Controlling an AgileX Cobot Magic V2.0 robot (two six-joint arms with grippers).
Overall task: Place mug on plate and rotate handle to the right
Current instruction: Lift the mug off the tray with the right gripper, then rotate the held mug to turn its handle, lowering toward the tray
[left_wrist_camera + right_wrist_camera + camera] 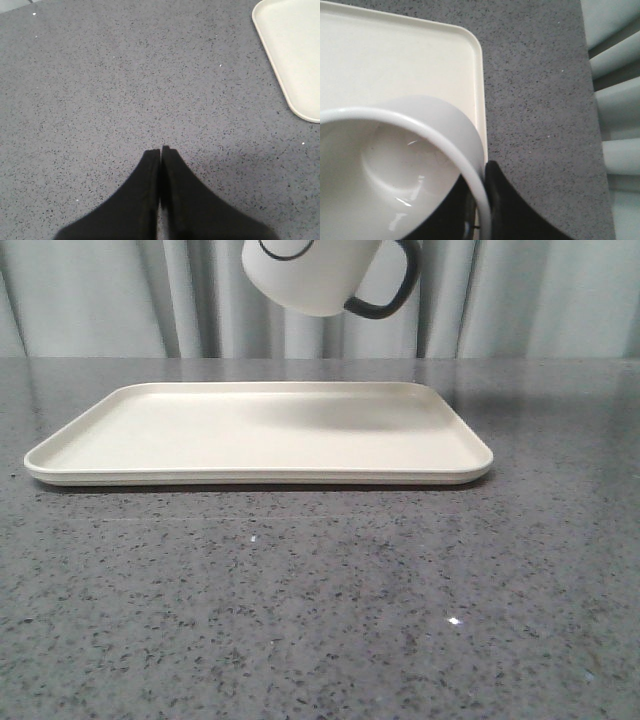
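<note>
The white mug (312,275) hangs in the air above the back right part of the cream plate (150,440), cut off by the top of the front view. Its black handle (392,292) points right. My right gripper (481,192) is shut on the mug's rim (470,170), one finger inside the mug and one outside; the mug's open top fills the lower left of the right wrist view, with the plate's corner (470,75) below it. My left gripper (161,151) is shut and empty above bare table, left of the plate's edge (290,60).
The grey speckled table (320,610) stretches in front of and around the plate. Pale curtains (100,300) hang behind the table's far edge.
</note>
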